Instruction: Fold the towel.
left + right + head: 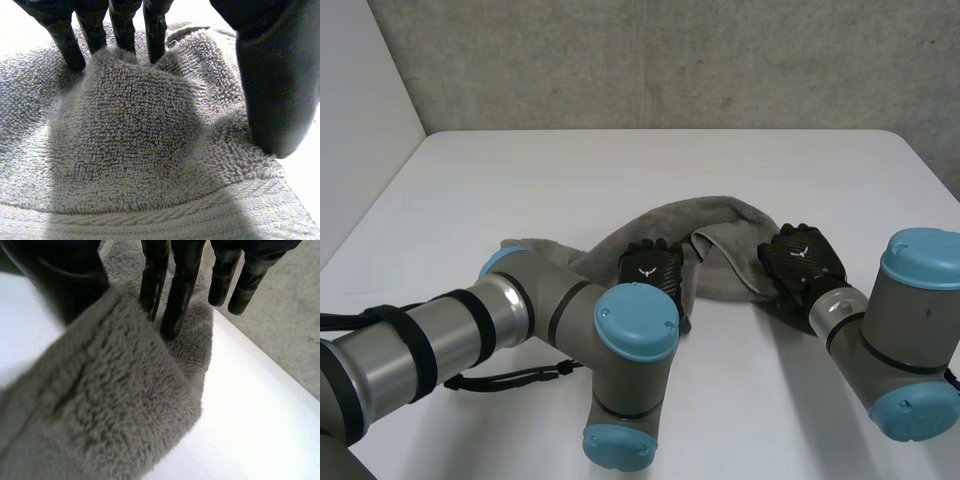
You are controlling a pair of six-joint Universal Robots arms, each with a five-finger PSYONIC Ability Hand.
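Head view, and we've got a plain white worktop (620, 170) with a rough grey wall (670, 60) behind the worktop's far edge. Across the worktop's middle lies the grey towel (720, 225), bunched and rumpled into a long, arching heap, thick looped pile with a flat woven hem band. Left hand (652, 270) is down on the towel's middle, fingers (67, 42) and thumb (272, 85) dug into the pile, a hump of cloth loose between them. Right hand (802, 258) has the end, the edge raised off the worktop, nipped between thumb (65, 280) and straight fingers (177, 295).
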